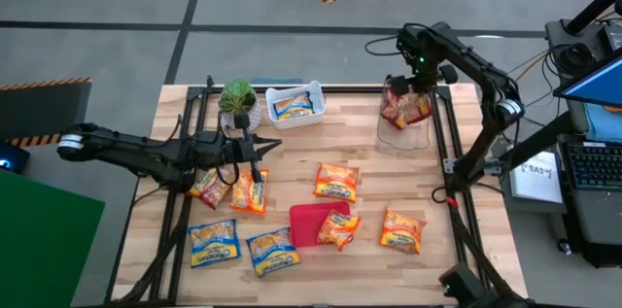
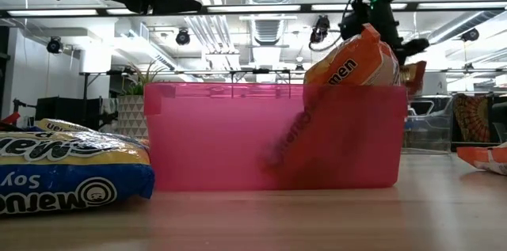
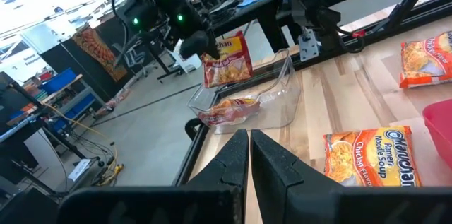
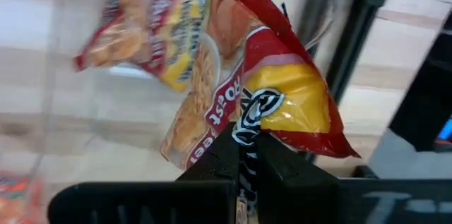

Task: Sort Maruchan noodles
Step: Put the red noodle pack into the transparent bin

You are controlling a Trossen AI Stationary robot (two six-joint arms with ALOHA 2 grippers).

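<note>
My right gripper [image 1: 413, 83] is shut on a dark red Maruchan packet [image 3: 227, 59] above the clear bin [image 1: 404, 125] at the table's far right. A second dark red packet [image 3: 224, 111] lies inside that bin. My left gripper [image 3: 248, 148] is shut and holds nothing. It hovers at the table's left [image 1: 259, 149], above an orange packet [image 1: 251, 191] and a dark red one [image 1: 208, 188]. A blue packet [image 1: 293, 106] lies in the white bin. Another orange packet [image 1: 339, 229] leans on the pink bin's rim [image 1: 309, 213]. Two blue packets [image 1: 214, 242] lie near the front edge. My right gripper pinches the dark red packet at its printed logo between the two fingers, coming from above and pointing down. The packet hangs below the fingers, lifted clear, over the clear bin's opening.
Loose orange packets lie mid-table [image 1: 336, 181] and at the near right [image 1: 402, 230]. A potted plant [image 1: 236, 100] stands beside the white bin [image 1: 313, 89] at the far edge. Black frame rails run along the table's left and right sides.
</note>
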